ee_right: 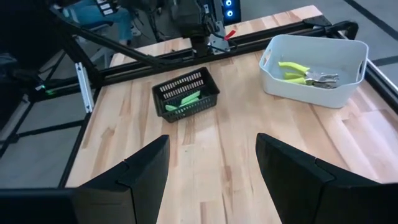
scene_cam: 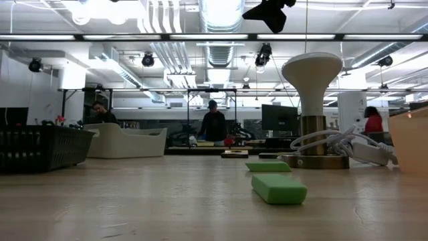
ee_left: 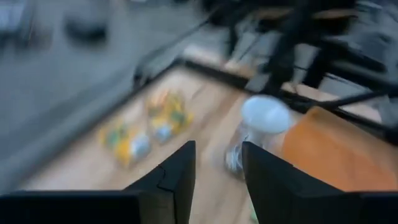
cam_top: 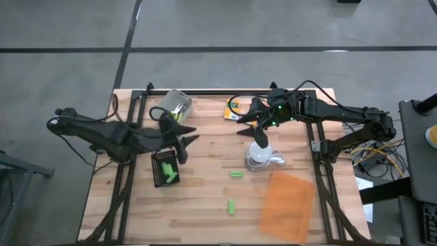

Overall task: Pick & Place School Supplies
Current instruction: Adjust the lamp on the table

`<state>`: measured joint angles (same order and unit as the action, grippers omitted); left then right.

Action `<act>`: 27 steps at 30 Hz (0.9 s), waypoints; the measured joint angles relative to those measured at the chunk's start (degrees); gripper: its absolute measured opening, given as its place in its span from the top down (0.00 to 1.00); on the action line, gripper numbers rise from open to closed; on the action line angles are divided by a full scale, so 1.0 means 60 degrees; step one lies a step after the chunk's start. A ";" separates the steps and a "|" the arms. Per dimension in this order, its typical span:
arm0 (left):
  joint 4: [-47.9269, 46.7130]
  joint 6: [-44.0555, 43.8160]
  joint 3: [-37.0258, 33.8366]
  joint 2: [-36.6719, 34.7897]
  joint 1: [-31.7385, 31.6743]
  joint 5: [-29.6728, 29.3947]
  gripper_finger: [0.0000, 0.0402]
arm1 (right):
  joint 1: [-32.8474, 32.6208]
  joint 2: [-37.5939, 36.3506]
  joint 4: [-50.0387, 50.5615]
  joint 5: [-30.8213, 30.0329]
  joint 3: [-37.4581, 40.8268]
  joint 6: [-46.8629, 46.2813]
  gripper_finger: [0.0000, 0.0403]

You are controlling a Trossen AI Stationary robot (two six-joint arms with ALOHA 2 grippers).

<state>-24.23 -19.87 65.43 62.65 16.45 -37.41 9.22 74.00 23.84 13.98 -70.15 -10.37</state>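
The left gripper hangs above the table's left half, just beside the black tray, with its two dark fingers parted and nothing between them. The right gripper is up over the far middle of the table, above a white mushroom-shaped lamp; its fingers are partly open and hold nothing.

The black tray sits on the left of the table and holds at least two green sticks. Farther back on the left is a pale tub with a yellow-green-handled tool lying in it; whether there is a second tool in there is hard to tell. At the far middle edge, to the left of the right gripper, lie the small orange-yellow boxes, partly covered by the arm; the left wrist view shows them only as a blur.

Two more green sticks lie loose on the bare wood: one near the lamp's base, on its left, and another nearer the front edge. The low view shows the same pair, the near one in front and the other just behind. A coiled white cable lies at the lamp's base. To the right front lies the large orange sheet.

People show in the room far behind the table.
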 joint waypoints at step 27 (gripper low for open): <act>0.0275 0.3479 -0.0021 -0.0147 -0.0062 -0.0566 0.69 | -0.1864 0.1885 0.1201 -0.0404 0.0004 0.0530 0.42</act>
<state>-22.59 1.00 65.31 61.77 16.08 -40.80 -1.96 85.31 31.05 11.56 -70.13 -7.19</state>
